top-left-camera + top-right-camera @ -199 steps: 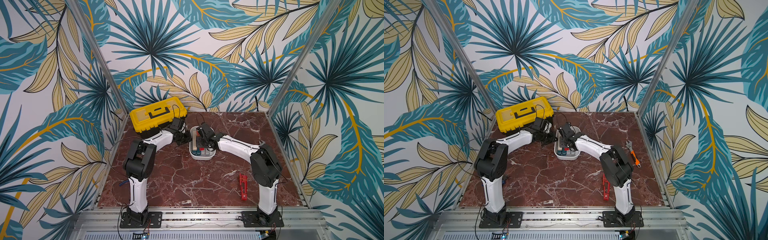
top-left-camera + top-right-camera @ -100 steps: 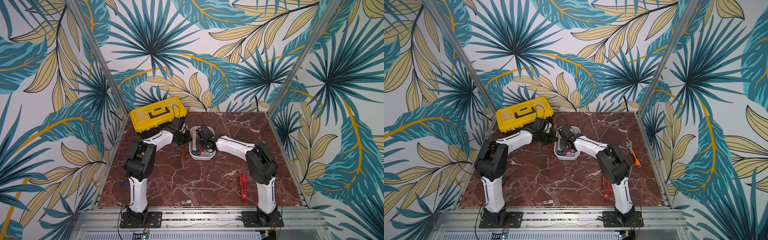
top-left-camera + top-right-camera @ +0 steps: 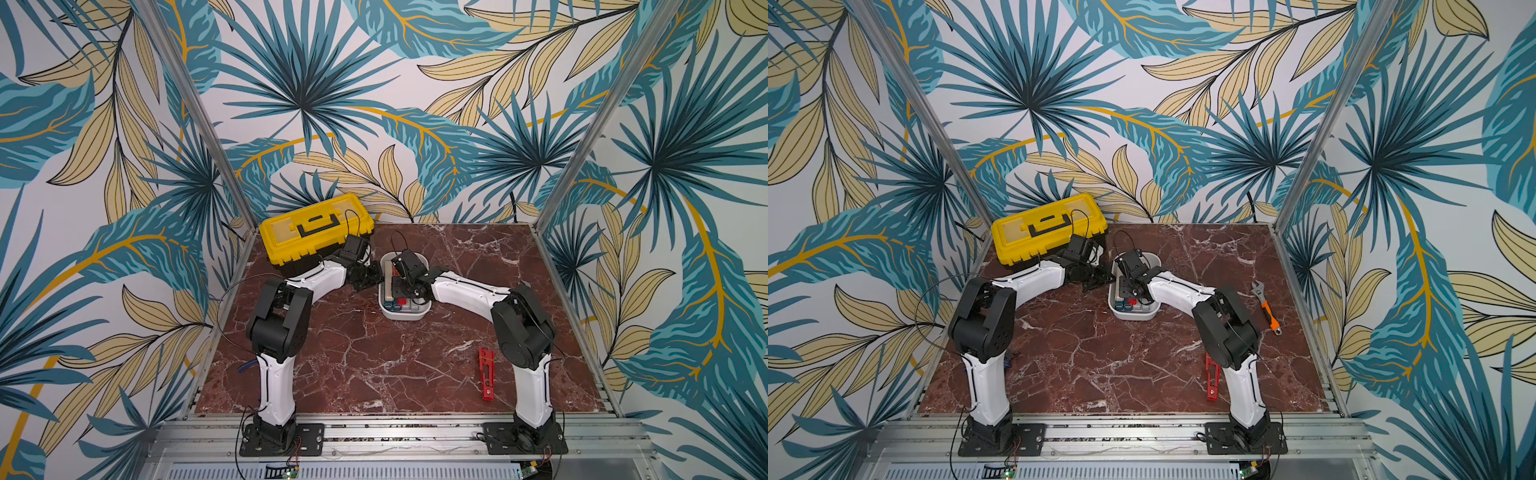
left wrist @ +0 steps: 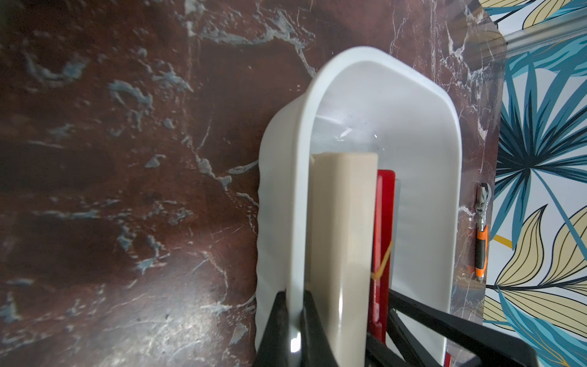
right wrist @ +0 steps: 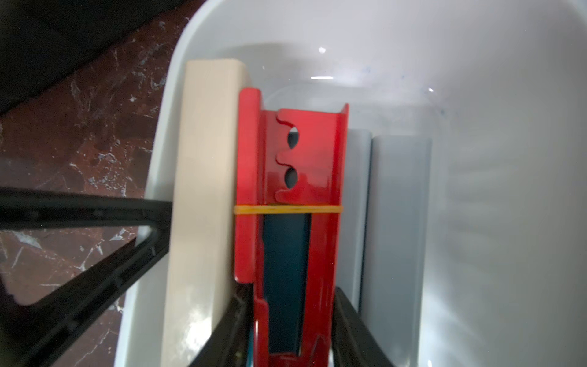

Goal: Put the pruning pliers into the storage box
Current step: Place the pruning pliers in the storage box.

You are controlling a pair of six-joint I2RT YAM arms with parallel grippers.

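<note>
Pruning pliers seen as slim stick-like pieces, most of them lying lengthwise, side by side, in the shallow white rounded plastic storage box. In the right wrist view, from the box wall inward: a glossy beige bar; a flat red channel-shaped piece with two round cutouts and scalloped edges, bound by a thin yellow rubber band, over a dark teal piece; then two pale grey bars. A second flat red piece lying alone on the desk, lower right of the frame in both top views, well apart from the box and close to the right arm.

Box near the centre of the frame in both top views, between the two arms.

Left claw pressed together on the box's long wall, one black finger outside and one inside beside the beige bar. Right claw down in the box, black fingers flanking the banded red piece; pinching or slack, cannot tell.

Desk of glossy red-brown marble pattern with white veins. At its upper left, a black toolbox with yellow lid and black handle. Near the right edge in a top view, a silver adjustable wrench with orange handle. Walls papered with large teal and beige palm leaves on white. Slanting aluminium posts at the back corners. Aluminium rail along the front, carrying both arm bases.
</note>
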